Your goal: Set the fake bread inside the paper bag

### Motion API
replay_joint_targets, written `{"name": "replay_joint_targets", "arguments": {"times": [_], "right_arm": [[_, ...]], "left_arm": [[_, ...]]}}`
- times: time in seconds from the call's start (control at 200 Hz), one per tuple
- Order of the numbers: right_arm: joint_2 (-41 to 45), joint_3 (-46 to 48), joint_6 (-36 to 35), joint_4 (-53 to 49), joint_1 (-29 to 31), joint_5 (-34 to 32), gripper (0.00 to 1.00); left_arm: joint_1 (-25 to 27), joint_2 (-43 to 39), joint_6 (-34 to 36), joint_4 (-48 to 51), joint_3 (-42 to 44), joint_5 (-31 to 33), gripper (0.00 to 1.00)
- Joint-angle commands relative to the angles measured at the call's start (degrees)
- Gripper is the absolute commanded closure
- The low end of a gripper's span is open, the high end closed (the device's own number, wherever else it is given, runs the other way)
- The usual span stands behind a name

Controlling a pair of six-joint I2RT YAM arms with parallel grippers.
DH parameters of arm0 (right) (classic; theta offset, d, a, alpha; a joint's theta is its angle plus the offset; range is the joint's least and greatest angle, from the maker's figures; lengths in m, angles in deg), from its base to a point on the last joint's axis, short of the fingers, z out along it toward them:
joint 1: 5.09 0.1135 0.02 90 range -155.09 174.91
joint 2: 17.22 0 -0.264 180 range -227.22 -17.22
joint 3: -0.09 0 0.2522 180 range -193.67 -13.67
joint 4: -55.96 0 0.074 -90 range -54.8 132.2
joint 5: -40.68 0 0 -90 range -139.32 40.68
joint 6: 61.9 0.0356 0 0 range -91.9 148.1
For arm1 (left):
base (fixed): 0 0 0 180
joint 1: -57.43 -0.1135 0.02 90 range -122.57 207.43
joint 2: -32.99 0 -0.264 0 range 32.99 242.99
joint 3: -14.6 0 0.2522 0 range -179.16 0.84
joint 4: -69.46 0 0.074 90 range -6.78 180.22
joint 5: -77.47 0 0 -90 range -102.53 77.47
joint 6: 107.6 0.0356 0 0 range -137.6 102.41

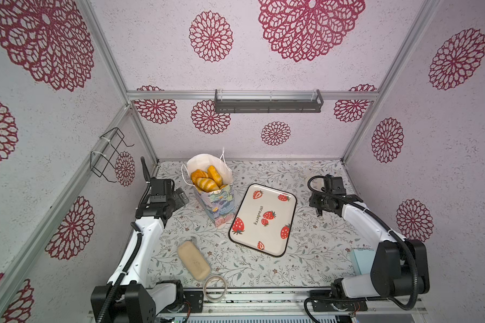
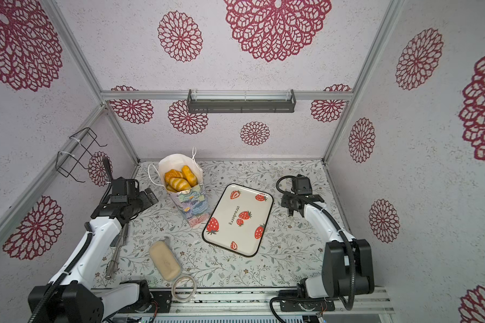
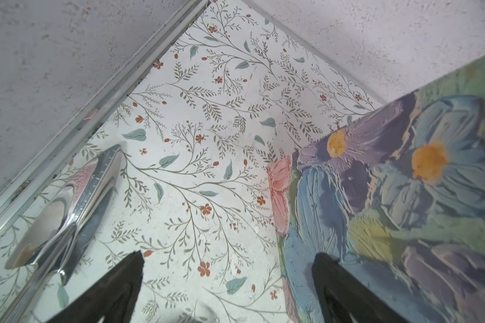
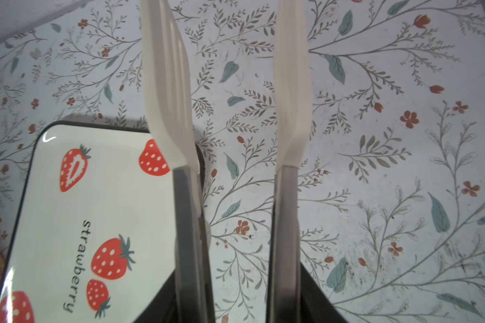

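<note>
The paper bag stands upright at the back left of the table, and in the left wrist view its painted flower side fills one side. Several glossy golden pieces of fake bread lie inside it, reaching near its rim. My left gripper is open and holds nothing. It hovers beside the bag, one finger close to the bag's side. My right gripper is shut on white-tipped metal tongs, which point down beside the tray.
A strawberry-print tray lies right of the bag. A pale beige block and a tape ring lie near the front edge. A metal scoop lies along the left wall. A light blue box sits at front right.
</note>
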Motion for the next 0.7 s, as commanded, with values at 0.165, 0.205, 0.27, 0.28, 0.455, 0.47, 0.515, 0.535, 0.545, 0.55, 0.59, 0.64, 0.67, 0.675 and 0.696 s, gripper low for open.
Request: {"name": "replay_joint_targets", "arguments": {"times": [0.165, 0.205, 0.27, 0.28, 0.455, 0.47, 0.515, 0.535, 0.545, 0.55, 0.59, 0.64, 0.67, 0.675, 0.696], "right_arm": [[-11.23, -4.12, 0.94, 4.91, -2.02, -1.77, 0.51], [-12.65, -4.79, 0.69, 4.93, -2.13, -2.07, 0.51], [-14.65, -5.70, 0.38, 4.96, -2.30, -2.50, 0.51], [-14.97, -5.83, 0.29, 4.99, -2.33, -2.60, 0.51], [-19.19, -8.46, -0.29, 4.00, -2.33, -3.27, 0.50], [-19.49, -8.71, -0.29, 3.77, -2.38, -3.34, 0.50], [-20.30, -9.31, -0.49, 3.47, -2.44, -3.57, 0.49], [-20.62, -9.57, -0.55, 3.36, -2.46, -3.74, 0.48], [-20.79, -9.59, -0.55, 3.32, -2.45, -3.83, 0.48], [-20.85, -9.66, -0.56, 3.32, -2.47, -3.90, 0.48], [-21.52, -10.19, -0.61, 3.09, -2.48, -4.14, 0.47], [-22.29, -10.84, -0.73, 2.68, -2.65, -4.13, 0.45], [-22.69, -11.11, -0.78, 2.42, -2.66, -4.15, 0.44], [-22.72, -11.13, -0.76, 2.43, -2.66, -4.15, 0.43], [-22.83, -11.22, -0.82, 2.43, -2.66, -4.02, 0.42]], "left_arm": [[-0.40, 2.31, 2.79, -6.51, -1.39, 0.36, 0.02], [-0.44, 2.23, 2.63, -7.08, -1.18, -0.36, 0.03], [-0.53, 2.07, 2.45, -8.06, -0.62, -0.70, 0.02], [-0.55, 2.07, 2.45, -8.10, -0.60, -0.70, 0.02], [-0.73, 1.10, 2.61, -7.78, -0.19, -2.81, 0.03], [-0.72, 0.84, 2.58, -7.76, -0.09, -2.86, 0.03], [-0.77, 0.21, 2.69, -7.88, 0.38, -2.62, 0.03], [-0.72, -0.05, 2.65, -8.02, 0.61, -2.60, 0.03], [-0.68, -0.17, 2.67, -8.08, 0.67, -2.54, 0.03], [-0.70, -0.24, 2.69, -8.10, 0.69, -2.53, 0.03], [-0.73, -0.51, 2.80, -8.49, 0.94, -2.43, 0.03], [-0.73, -0.54, 2.84, -8.90, 1.24, -2.59, 0.03], [-0.73, -0.50, 2.82, -9.26, 1.38, -2.48, 0.03], [-0.68, -0.53, 2.81, -9.30, 1.40, -2.41, 0.03], [-0.72, -0.49, 2.66, -9.42, 1.54, -2.23, 0.03]]}}
